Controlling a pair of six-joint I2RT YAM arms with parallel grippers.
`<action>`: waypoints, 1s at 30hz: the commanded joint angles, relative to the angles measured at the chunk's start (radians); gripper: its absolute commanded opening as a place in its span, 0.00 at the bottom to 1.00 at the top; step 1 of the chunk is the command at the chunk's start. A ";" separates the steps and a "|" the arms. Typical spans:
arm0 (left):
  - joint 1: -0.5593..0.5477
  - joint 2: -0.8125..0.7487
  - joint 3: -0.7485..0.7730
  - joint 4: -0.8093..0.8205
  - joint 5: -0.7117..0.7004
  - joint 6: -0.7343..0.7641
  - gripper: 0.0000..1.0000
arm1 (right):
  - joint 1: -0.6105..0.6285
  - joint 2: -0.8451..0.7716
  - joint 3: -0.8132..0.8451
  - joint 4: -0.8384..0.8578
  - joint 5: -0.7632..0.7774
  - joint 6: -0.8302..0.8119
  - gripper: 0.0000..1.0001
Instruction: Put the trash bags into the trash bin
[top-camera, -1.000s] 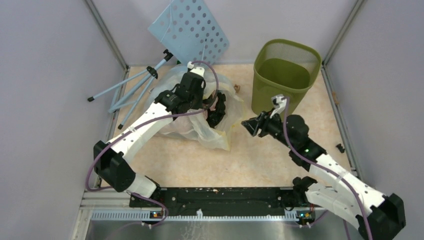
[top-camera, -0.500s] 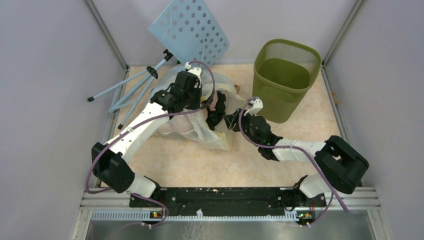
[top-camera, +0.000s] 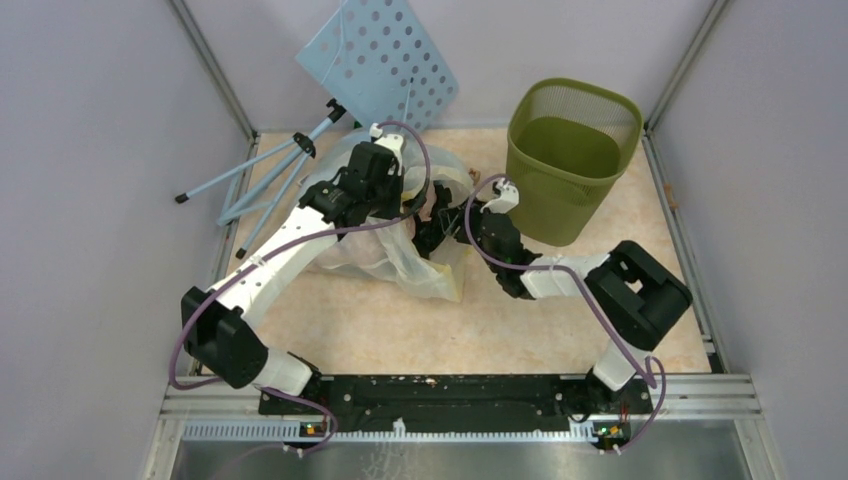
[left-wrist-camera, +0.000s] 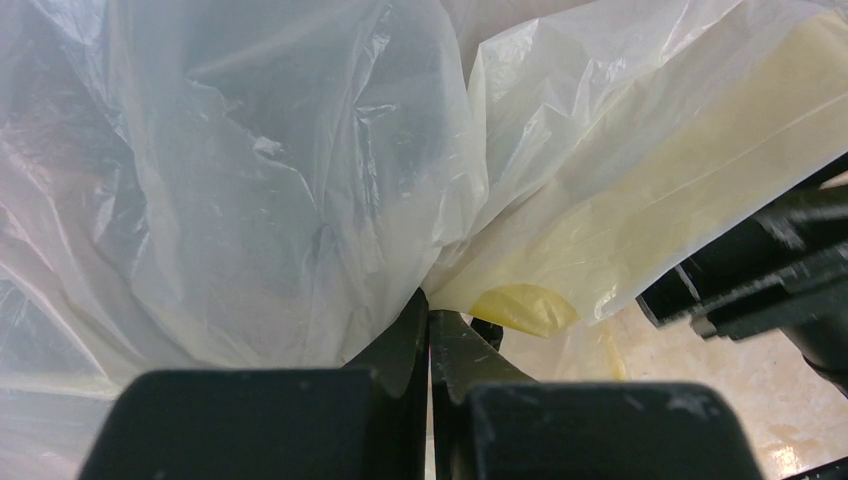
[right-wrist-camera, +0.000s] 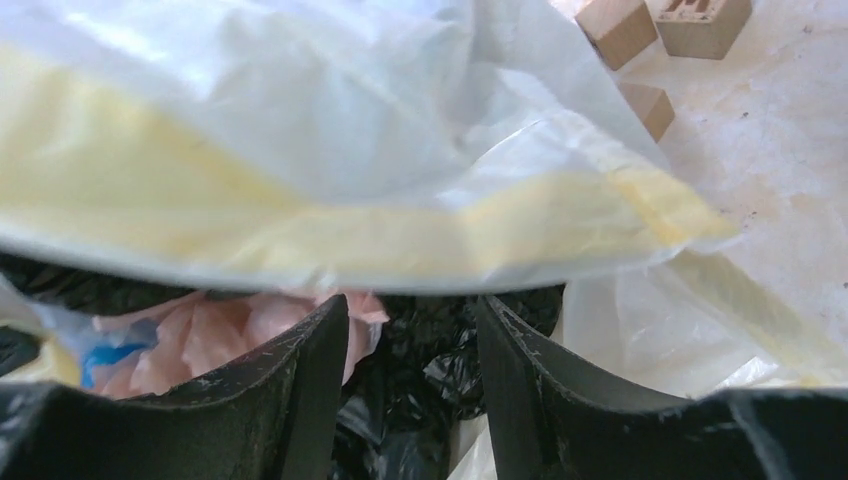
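Top view looks down from behind; both wrist views sit close against the clear bag (left-wrist-camera: 300, 150).

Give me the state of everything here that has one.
Left end effector, shut on the clear plastic bag.
Right end effector, open astride the black trash bag.
Black trash bag, crumpled, outside the trash bin.
Clear plastic bag, crumpled, pinched.
Trash bin, upright, no bag inside.
Music stand, tipped over.

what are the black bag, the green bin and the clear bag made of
Black trash bag: thin glossy plastic film, by its crinkles and glints. Trash bin: likely rigid olive-green plastic, fine mesh walls. Clear bag: thin translucent plastic, yellowish band, soft creases.
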 joint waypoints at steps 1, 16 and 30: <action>0.007 -0.032 -0.015 0.065 0.002 0.011 0.00 | -0.030 0.063 0.084 0.040 -0.018 0.075 0.51; 0.022 0.001 -0.053 0.118 0.014 0.012 0.00 | -0.050 0.183 0.224 -0.034 -0.072 0.074 0.00; 0.022 0.059 -0.121 0.275 0.152 -0.086 0.37 | -0.050 -0.238 0.091 -0.257 -0.073 -0.148 0.00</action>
